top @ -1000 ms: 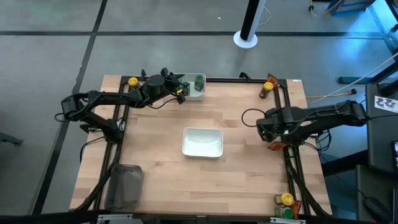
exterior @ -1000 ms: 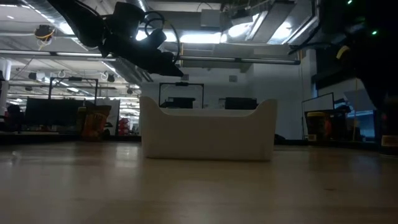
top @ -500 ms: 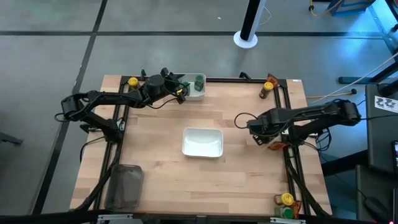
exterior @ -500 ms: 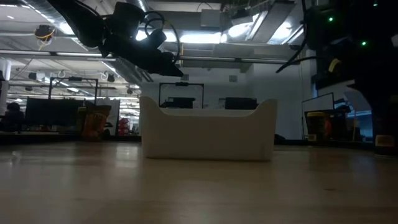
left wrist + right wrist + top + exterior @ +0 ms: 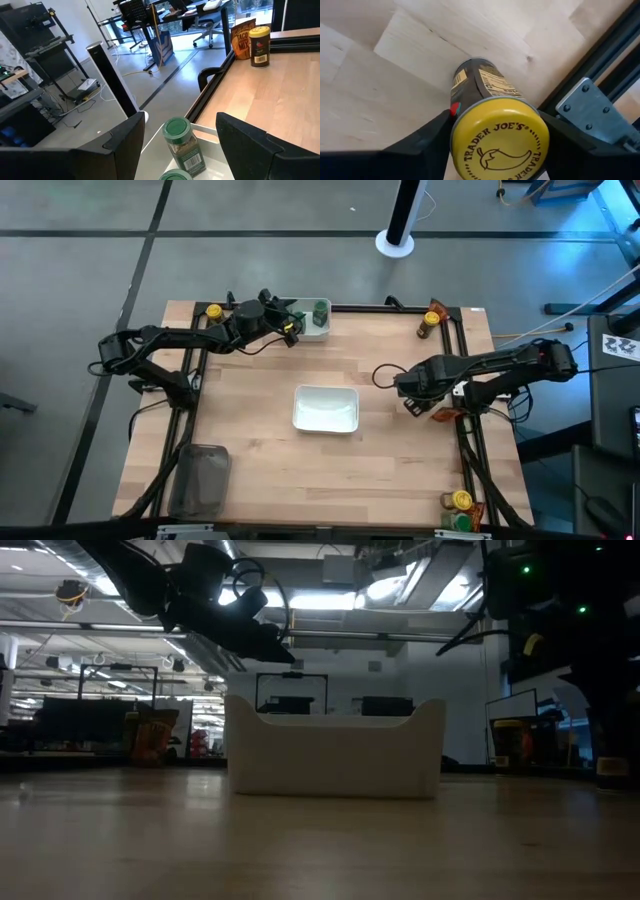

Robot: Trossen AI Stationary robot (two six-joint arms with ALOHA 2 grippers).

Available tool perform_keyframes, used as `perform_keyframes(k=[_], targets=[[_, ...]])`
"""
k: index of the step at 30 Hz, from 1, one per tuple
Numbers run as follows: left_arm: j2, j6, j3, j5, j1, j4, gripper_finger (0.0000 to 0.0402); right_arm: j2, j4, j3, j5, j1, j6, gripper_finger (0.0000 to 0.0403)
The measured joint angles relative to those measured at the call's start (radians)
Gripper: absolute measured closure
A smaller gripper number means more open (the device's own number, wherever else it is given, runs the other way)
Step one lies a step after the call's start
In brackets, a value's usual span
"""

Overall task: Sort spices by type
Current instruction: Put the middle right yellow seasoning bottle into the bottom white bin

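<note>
A dark spice jar (image 5: 482, 80) with a yellow cap stands on the wood right of the middle white bowl (image 5: 300, 395). My right gripper (image 5: 411, 404) comes down over it, shut on its cap. My left gripper (image 5: 293, 332) hangs open just short of the far white bowl (image 5: 312, 332). In that bowl a green-capped jar (image 5: 181, 145) stands upright between and beyond the open fingers, and a second green cap (image 5: 175, 175) shows beside it. My right gripper has the jar's yellow cap (image 5: 495, 140) between its two fingers (image 5: 427, 145), which lie against opposite sides of the rim. The fingers come from above, pointing almost straight down. The jar stays upright, its base (image 5: 611, 772) low at the table.
A yellow-capped jar (image 5: 213, 311) stands at the far left corner. Another jar (image 5: 259, 45) and an orange packet (image 5: 241, 40) are at the far right corner. A packet (image 5: 445, 416) lies by the right rail, more jars (image 5: 460, 500) at the near right, and a grey tray (image 5: 200, 480) at the near left.
My right gripper has moved toward the table's left edge, away from the right rail, and sunk a little over the jar, rolling somewhat as it went.
</note>
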Motion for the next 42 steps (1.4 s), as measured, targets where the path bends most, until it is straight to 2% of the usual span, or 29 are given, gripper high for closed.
perform_keyframes(k=[5, 13, 24, 26, 30, 32, 42], targets=[[0.000, 0.000, 0.000, 0.000, 0.000, 0.002, 0.0167, 0.004, 0.004, 0.039, 0.071, 0.000, -0.063, 0.0155], [0.000, 0.019, 0.000, 0.000, -0.006, 0.002, 0.0167, 0.003, 0.002, 0.210, 0.120, 0.000, -0.145, 0.0165], [0.000, 0.107, 0.000, 0.004, -0.104, 0.003, 0.0167, 0.002, 0.071, 0.374, 0.181, 0.000, -0.279, 0.0163], [0.000, 0.105, 0.011, 0.050, -0.120, -0.024, 0.0167, 0.003, 0.114, 0.377, 0.181, 0.000, -0.310, 0.0165], [0.000, 0.090, 0.054, 0.256, -0.145, -0.132, 0.0167, 0.008, 0.205, 0.377, 0.182, 0.000, -0.399, 0.0163], [0.000, 0.069, 0.074, 0.315, -0.160, -0.157, 0.0172, 0.016, 0.251, 0.377, 0.179, 0.000, -0.445, 0.0161], [0.000, 0.049, 0.082, 0.344, -0.249, -0.166, 0.0269, 0.077, 0.499, 0.377, 0.179, 0.000, -0.658, 0.0161]])
